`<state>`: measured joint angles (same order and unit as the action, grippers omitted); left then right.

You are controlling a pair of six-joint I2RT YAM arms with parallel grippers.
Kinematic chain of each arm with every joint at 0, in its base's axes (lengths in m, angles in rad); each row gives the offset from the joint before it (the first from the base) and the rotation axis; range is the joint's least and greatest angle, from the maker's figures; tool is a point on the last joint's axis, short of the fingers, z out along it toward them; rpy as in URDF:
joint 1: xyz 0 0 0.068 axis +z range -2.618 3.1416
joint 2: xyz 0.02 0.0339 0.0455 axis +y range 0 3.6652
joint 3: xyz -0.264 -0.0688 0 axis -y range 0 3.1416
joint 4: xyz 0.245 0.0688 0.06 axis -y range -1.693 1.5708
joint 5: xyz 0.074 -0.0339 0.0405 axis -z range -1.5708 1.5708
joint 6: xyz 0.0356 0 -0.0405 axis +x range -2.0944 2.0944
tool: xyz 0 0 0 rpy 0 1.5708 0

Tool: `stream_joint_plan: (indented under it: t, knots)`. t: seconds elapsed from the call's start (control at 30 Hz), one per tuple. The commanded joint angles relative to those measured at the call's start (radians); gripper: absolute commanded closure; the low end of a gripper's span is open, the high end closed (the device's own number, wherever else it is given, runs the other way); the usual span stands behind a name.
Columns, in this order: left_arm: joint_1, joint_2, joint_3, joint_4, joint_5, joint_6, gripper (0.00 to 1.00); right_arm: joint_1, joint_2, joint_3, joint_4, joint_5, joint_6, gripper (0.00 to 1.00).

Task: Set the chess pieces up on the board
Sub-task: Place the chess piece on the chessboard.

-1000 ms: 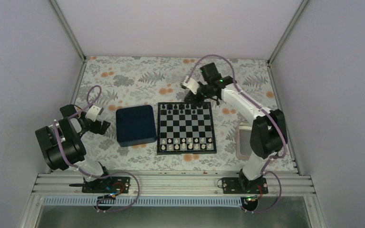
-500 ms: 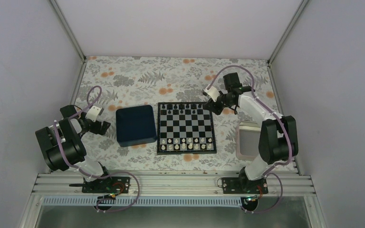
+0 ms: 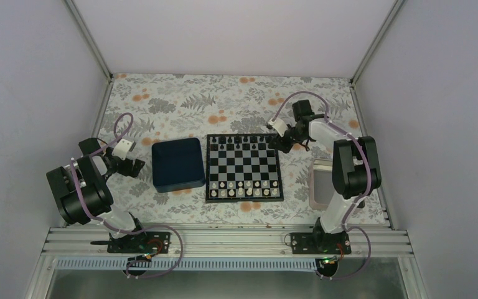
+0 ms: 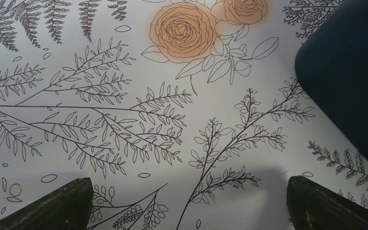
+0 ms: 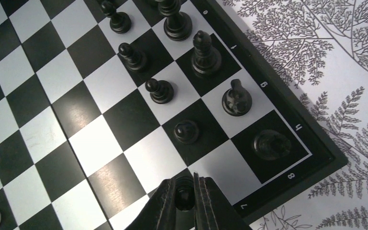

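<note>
Floral cloth [image 3: 180, 99] covers the table inside plain white walls. From above, you see the board [image 3: 244, 167] lying square at the centre, with the black pieces [image 3: 243, 142] along its far rows and the white pieces [image 3: 243, 189] along the near ones. A dark blue tray [image 3: 176, 164] sits just beside the board's left edge. Your right gripper [image 3: 283, 142] hangs over the board's far right corner. Your left gripper [image 3: 135, 166] is parked on the far side of the tray, well apart from every piece, so the right arm is clearly the nearer one.

On the left wrist camera, the left gripper [image 4: 188, 187] has its jaws spread wide over bare cloth. It holds nothing, and only a corner of the tray [image 4: 350, 72] shows at the right.

On the right wrist camera, the right gripper [image 5: 184, 184] is pinched tight on a black pawn [image 5: 184, 194], held upright. You cannot tell whether its base touches the board. The pawn row runs diagonally up and left from there. Its one bare spot looks to be the pale square [image 5: 220, 170] in front of the corner rook [image 5: 272, 143]. That square lies just right of the jaws, so the coming move is probably a small shift to the right before you let go.
</note>
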<state>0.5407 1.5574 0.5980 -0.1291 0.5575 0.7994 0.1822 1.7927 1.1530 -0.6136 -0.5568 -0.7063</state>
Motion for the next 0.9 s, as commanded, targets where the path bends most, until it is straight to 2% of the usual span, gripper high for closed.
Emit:
stream_joint_plan:
  t: [0.0,0.87]
  knots:
    - [0.004,-0.013,-0.01,0.004,0.015,0.003,0.0,-0.018,0.02,0.002,0.048,-0.022,-0.013,0.89]
    - [0.007,-0.007,-0.009,-0.003,0.016,0.006,0.0,-0.025,0.111,0.039,0.096,0.01,-0.009,0.88]
